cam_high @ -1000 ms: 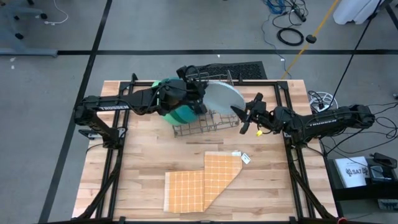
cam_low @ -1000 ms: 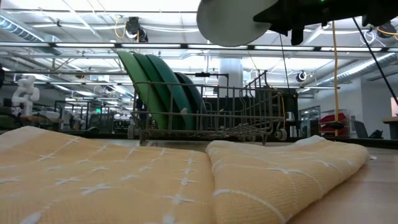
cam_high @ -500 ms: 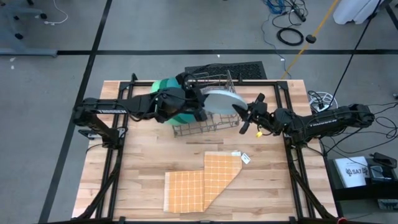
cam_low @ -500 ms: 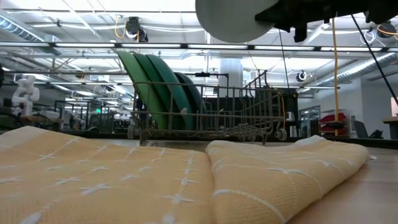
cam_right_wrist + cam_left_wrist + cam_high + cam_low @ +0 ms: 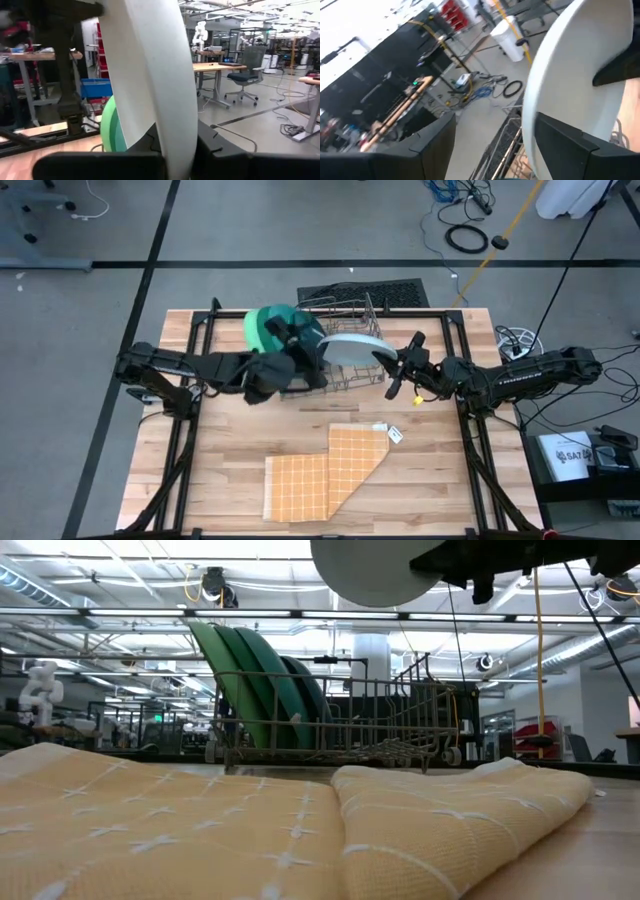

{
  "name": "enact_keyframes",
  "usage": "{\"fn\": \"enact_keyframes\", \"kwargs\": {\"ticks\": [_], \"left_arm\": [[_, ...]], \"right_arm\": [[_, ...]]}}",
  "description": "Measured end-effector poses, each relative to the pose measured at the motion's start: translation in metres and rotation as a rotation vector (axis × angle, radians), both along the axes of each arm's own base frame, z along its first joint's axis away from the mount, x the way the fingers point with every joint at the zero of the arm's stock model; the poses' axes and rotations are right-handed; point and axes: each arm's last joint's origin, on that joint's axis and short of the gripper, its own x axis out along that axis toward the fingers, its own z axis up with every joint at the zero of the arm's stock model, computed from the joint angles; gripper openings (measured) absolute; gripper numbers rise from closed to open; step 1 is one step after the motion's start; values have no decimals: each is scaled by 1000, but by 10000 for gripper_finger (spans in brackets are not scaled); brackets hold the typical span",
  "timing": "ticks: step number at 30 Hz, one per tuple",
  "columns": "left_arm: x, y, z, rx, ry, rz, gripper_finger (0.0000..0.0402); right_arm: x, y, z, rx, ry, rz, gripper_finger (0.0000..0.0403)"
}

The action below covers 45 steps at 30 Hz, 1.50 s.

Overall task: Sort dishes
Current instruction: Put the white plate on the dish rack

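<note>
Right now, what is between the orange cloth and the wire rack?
Only bare wooden table. The high view shows nothing lying between the orange cloth and the wire rack.

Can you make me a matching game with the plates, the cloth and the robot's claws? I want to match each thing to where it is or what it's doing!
Things:
1. pale plate
2. green plates
3. orange cloth
4. left claw

Places or states:
A. standing on edge in the wire rack
B. open, holding nothing
C. held up over the rack, pinched in the right claw
D. lying folded on the wooden table

Right pairs: 1-C, 2-A, 3-D, 4-B.
</note>
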Motion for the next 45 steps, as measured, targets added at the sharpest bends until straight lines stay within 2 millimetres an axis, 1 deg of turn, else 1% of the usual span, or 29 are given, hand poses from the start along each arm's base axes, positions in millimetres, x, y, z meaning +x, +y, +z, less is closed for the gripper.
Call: {"fn": "enact_keyframes", "kwargs": {"ticks": [4, 7, 9, 11, 12, 14, 17, 19, 22, 26, 29, 33, 34, 36, 41, 43, 45], "left_arm": [[-12, -19, 10, -19, -104, 73, 269], [-14, -31, 7, -40, -145, 94, 269], [-13, -36, 3, -106, -206, 75, 269], [-13, -37, 3, -209, -306, 42, 269], [-12, -36, 0, -262, -348, 30, 269], [-8, -33, -11, -337, -392, 29, 268], [0, -29, -39, -405, -420, 35, 256], [5, -29, -48, -445, -474, 2, 244], [11, -28, -56, -505, -571, -99, 223], [16, -24, -66, -548, -678, -232, 180], [18, -19, -65, -574, -771, -340, 128], [18, -8, -65, -587, -858, -440, 33], [17, -6, -66, -581, -883, -446, 17], [16, -2, -67, -559, -926, -453, 12], [13, 5, -58, -540, -1031, -479, 17], [11, 7, -54, -542, -1077, -507, 17], [10, 10, -50, -580, -1140, -541, 18]], "right_arm": [[-1, -2, -5, -10, 41, -68, 27], [-1, -2, -3, -17, 36, -79, 27], [-1, -2, -3, -27, 41, -82, 27], [-1, -2, -3, -43, 50, -89, 27], [-2, -3, -3, -52, 55, -102, 27], [-2, -3, -2, -90, 78, -115, 27], [-2, -3, 0, -170, 107, -126, 27], [-2, -3, 1, -222, 125, -142, 27], [-3, -4, 6, -283, 123, -180, 27], [-6, -1, 14, -366, 126, -248, 27], [-9, 2, 19, -426, 136, -301, 27], [-12, 6, 23, -469, 145, -335, 27], [-12, 8, 24, -479, 149, -336, 27], [-13, 10, 25, -497, 146, -330, 27], [-17, 17, 32, -546, 116, -329, 27], [-19, 20, 35, -573, 98, -337, 27], [-22, 23, 39, -601, 88, -347, 27]]}}
